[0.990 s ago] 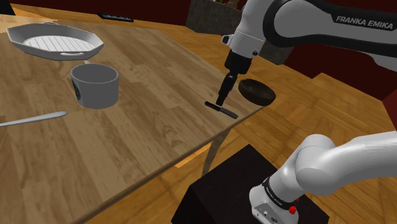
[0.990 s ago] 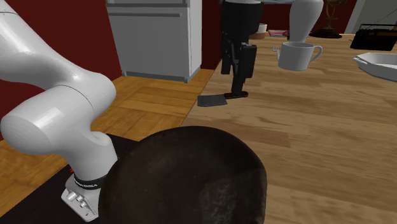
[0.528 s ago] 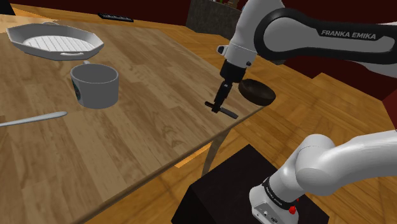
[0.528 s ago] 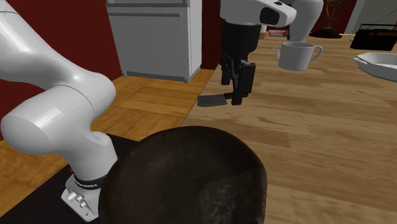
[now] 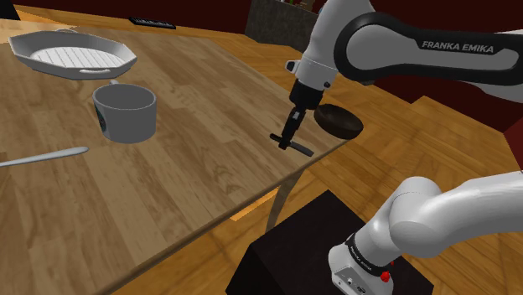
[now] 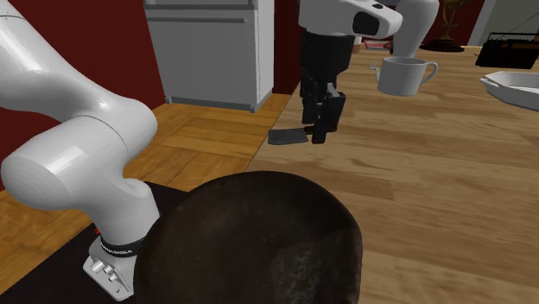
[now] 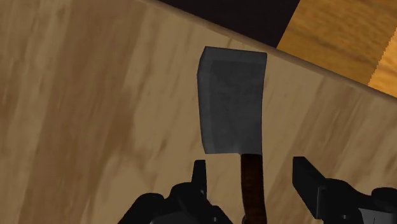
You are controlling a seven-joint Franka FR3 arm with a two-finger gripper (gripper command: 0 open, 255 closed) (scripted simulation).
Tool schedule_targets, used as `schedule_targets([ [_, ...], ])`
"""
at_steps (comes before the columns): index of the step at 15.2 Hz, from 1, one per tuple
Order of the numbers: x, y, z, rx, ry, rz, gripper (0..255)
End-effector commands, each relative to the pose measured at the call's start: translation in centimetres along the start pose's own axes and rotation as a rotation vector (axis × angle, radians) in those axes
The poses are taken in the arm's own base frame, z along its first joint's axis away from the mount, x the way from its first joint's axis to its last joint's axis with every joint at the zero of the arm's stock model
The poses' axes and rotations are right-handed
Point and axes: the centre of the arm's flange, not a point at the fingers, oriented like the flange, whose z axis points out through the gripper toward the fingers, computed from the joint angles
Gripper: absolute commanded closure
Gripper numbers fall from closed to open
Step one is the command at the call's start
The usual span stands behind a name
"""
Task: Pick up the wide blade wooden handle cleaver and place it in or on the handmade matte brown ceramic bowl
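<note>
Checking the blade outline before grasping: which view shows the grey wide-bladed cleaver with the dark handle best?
The wrist view: the grey wide-bladed cleaver shows its whole blade, handle between the open fingers of the black gripper. Shoulder view: a thin dark sliver. Second exterior view: the blade, foreshortened.

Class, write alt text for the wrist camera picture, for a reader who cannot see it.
A cleaver with a wide grey blade and dark handle lies flat on a wooden table, its handle between the fingers of the open black gripper, which do not touch it. The blade points toward the table's edge.
</note>
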Motion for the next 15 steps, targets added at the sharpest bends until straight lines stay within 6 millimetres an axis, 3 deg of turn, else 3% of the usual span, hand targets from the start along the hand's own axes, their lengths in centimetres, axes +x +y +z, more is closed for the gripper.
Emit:
schedule_targets([
  [1,0.0,-0.1,0.2,0.003,-0.003,-0.001,255],
  [9,0.0,-0.1,0.2,0.003,-0.003,0.000,255],
  [15,0.0,-0.4,-3.0,0.003,-0.003,-0.001,255],
])
